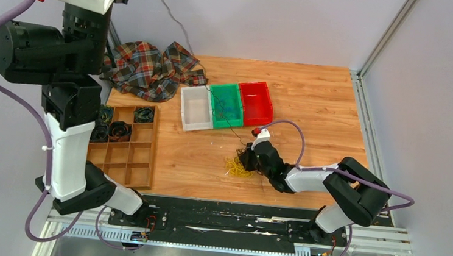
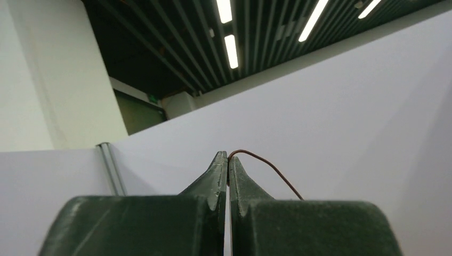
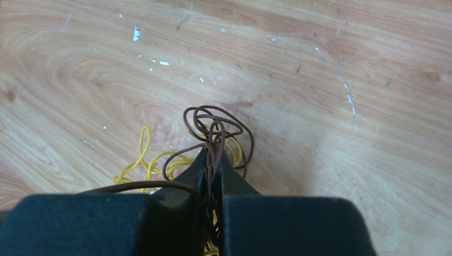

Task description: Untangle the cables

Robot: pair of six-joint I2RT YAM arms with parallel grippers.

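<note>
Plaid cloth (image 1: 146,66), three coloured bins (image 1: 226,87), divided tray (image 1: 139,158), wooden table (image 1: 312,98).

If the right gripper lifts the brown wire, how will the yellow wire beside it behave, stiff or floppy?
Probably floppy: the yellow wire lies in thin, loose loops. It looks light and may well drag along, since the brown wire loops overlap it at the right gripper.
</note>
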